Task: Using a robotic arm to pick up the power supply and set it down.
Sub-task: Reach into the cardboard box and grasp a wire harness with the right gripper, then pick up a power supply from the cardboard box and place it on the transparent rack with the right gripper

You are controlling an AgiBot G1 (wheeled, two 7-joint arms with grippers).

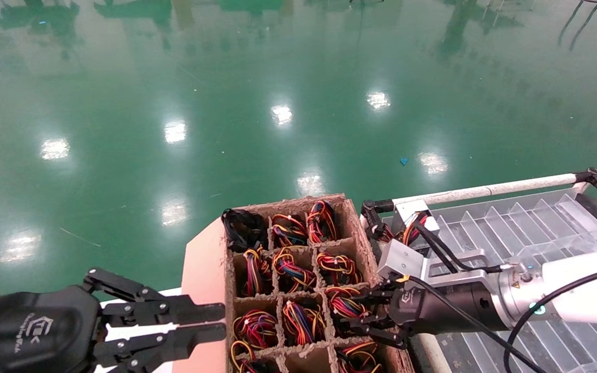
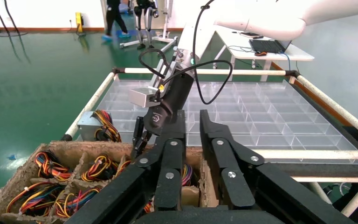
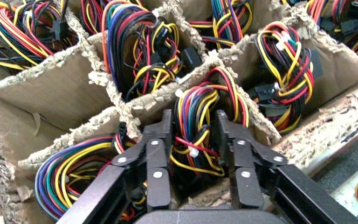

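The power supply shows only as a looped bundle of red, yellow, blue and black wires (image 3: 204, 100); its metal box is hidden down in a cardboard cell. That cell is in the right-hand column of the box (image 1: 344, 305). My right gripper (image 3: 193, 116) reaches into the cell, one finger (image 3: 161, 140) on each side of the loop, closing on the wires. It also shows in the head view (image 1: 350, 311) and the left wrist view (image 2: 139, 140). My left gripper (image 1: 223, 322) idles at the box's left side, fingers close together and holding nothing (image 2: 192, 114).
The cardboard divider box (image 1: 353, 217) holds several more wire bundles. Beside it on the right is a clear compartment tray (image 1: 516, 228) framed by white tubes (image 1: 485, 189). Another silver supply with wires (image 1: 407, 215) lies at the tray's near corner. Green floor lies beyond.
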